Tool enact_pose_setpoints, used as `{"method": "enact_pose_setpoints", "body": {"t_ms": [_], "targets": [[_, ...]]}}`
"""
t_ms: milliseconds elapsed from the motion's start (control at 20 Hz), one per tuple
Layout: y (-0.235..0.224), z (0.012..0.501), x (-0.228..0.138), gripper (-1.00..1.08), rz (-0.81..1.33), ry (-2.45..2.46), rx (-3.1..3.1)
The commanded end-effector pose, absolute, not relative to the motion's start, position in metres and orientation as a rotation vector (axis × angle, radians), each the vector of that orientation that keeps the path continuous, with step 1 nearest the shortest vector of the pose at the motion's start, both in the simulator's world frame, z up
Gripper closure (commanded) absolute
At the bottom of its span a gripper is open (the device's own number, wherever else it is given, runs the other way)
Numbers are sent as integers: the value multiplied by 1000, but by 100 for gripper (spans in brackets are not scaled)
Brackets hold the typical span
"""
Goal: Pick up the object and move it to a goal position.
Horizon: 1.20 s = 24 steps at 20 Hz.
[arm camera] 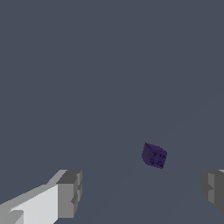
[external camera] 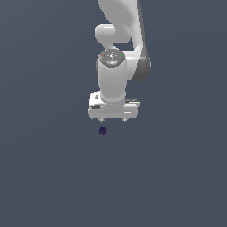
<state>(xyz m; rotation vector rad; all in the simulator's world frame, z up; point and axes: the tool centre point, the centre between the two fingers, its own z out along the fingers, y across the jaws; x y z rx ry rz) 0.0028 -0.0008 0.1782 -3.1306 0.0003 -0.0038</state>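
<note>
Against a plain slate-grey ground, hovering: white robot gripper, fingers spread wide.
Just below (nearer the exterior view's left fingertip), lying untouched: tiny dark purple-blue cube.

Exterior view facing the arm from a distance, wrist view close past the pincer, both sharing the cube.

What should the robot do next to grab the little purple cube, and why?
Probably shift the gripper a little toward the exterior view's left, then lower it. The fingers are spread wide apart and hold nothing, and the purple cube sits under one fingertip, not centred in the gap between them.
</note>
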Motion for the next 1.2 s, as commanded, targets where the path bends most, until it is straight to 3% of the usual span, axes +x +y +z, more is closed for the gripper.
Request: {"method": "enact_pose_setpoints", "body": {"t_ms": [0,700,1150], "targets": [[-1,178,3,-92,-4,0,-3131],[-3,187,5,-92,-52,-25,-3143],[-24,143,-6,-92,-32,143,-3134]]}}
